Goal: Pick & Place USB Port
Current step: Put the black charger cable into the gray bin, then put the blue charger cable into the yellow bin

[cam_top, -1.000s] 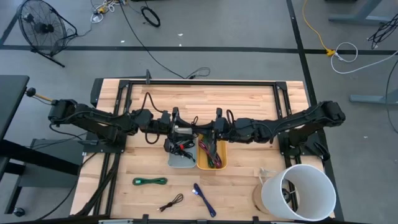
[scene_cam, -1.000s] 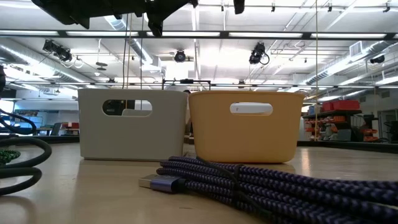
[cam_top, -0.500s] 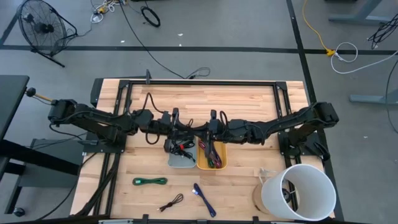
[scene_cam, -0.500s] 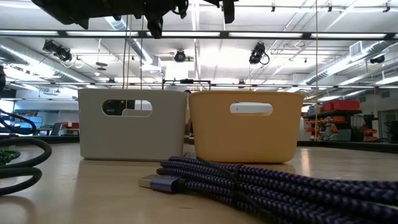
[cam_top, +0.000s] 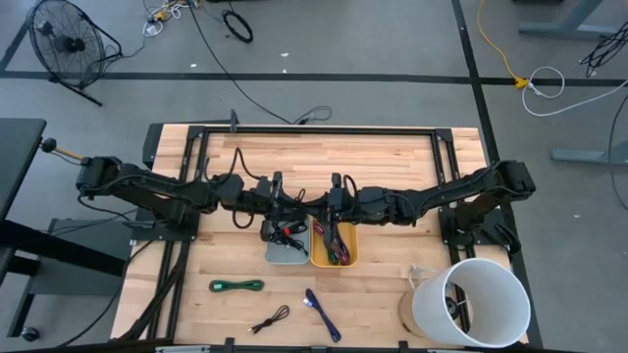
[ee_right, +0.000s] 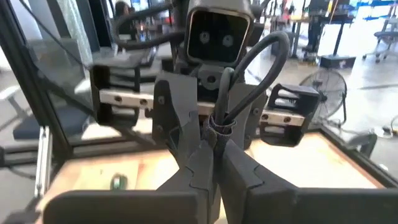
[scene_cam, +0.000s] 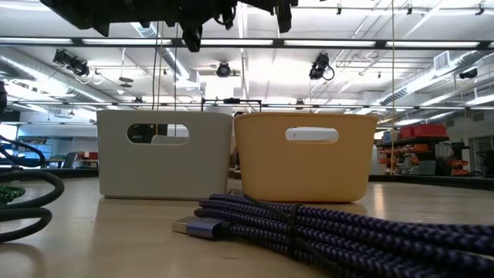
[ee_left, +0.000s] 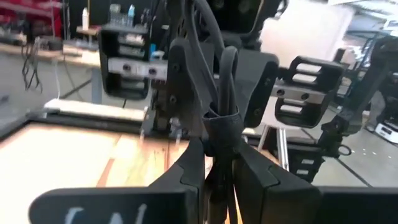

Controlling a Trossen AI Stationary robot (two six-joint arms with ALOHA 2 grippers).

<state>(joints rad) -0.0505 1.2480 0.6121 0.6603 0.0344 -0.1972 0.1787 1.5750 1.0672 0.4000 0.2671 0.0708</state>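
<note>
A black coiled cable (ee_left: 221,93), tied at its middle with a band, hangs in the air between my two grippers, above the far ends of a grey bin (cam_top: 285,247) and a yellow bin (cam_top: 336,247). Both bins hold cables. My left gripper (cam_top: 294,202) comes from the table's left and is shut on the coil. Facing it from the right, my right gripper (cam_top: 320,203) is also shut on the coil (ee_right: 252,65). The two grippers stand tip to tip. My left gripper pinches the coil's bunched strands just beside the band (ee_left: 219,134) between its two fingers. The fingers are level and come from the table's left. The coil is clear of the bins. My right gripper pinches the same bundle at its banded middle (ee_right: 219,129) between its two fingers, level, from the table's right; a loop (ee_right: 267,46) stands out beyond the fingers.
On the near part of the table lie a green cable (cam_top: 236,285), a small black cable (cam_top: 270,319) and a purple braided cable (cam_top: 322,314) with a metal plug (scene_cam: 197,226). A white bucket (cam_top: 471,302) stands at the near right corner.
My right gripper has moved only slightly toward the table's left with the black coil, still close to my left gripper, which has stayed in place above the grey bin.
</note>
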